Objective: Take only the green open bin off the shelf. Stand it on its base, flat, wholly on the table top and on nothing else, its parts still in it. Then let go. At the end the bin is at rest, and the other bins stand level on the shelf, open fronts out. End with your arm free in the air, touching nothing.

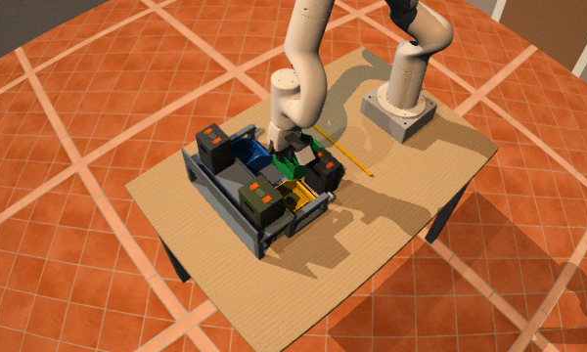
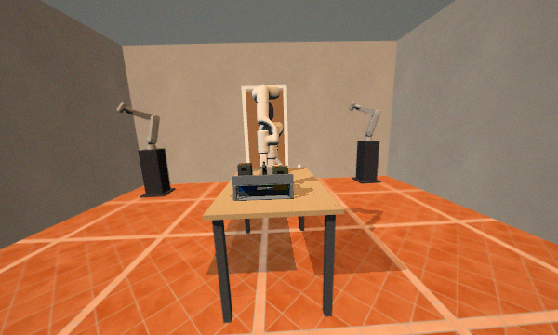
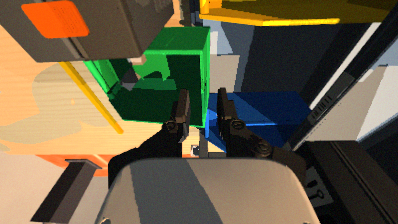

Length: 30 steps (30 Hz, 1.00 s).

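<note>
Apparently the gripper is getting a wall of the green bin lined up for a pinch. Its fingers stand partly apart with nothing clamped between them; in the wrist view one reaches over the bin's inside and the other lies beyond the wall, over the blue bin. That straddle makes sense to me: a thin wall asks for only a narrow gap, and a wide one might knock the blue bin.

The green bin sits near the centre of the top view, at the shelf's upper right side, between the blue bin and the yellow bin. Whether it bears on the shelf or on something else I cannot tell. In the wrist view it fills the upper left middle, its small parts inside, so it wants to be kept level.

A dark box crowds it on the right in the top view, so a lift before any sideways travel looks safer. The wooden table is where it must end up, perhaps towards the lower right of that view.
</note>
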{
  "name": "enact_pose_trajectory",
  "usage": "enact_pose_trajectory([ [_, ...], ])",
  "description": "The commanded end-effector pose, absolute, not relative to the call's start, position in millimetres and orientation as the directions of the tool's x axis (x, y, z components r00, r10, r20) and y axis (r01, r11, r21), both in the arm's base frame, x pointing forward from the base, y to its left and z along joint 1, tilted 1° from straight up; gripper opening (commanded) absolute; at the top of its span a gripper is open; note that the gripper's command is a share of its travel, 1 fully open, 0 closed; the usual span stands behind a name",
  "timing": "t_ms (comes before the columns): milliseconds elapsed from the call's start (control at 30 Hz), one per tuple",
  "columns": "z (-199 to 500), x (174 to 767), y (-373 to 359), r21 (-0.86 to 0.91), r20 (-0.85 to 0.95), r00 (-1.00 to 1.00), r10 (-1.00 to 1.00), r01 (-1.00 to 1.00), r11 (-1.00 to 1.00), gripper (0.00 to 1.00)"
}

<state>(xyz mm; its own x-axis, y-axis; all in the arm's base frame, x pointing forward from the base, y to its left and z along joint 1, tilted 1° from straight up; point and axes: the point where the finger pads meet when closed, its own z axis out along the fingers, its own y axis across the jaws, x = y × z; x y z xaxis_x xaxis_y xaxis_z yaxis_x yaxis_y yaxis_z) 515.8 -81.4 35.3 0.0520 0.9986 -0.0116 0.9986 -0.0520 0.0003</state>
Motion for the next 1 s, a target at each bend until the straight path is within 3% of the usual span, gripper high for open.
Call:
enact_pose_trajectory([
  [0,35.9,516.7,-81.6,0.002,-0.012,0.052,0.999,0.999,-0.052,0.33],
  [967,16.1,516.0,-81.8,0.002,-0.012,0.052,0.999,0.999,-0.052,0.33],
])
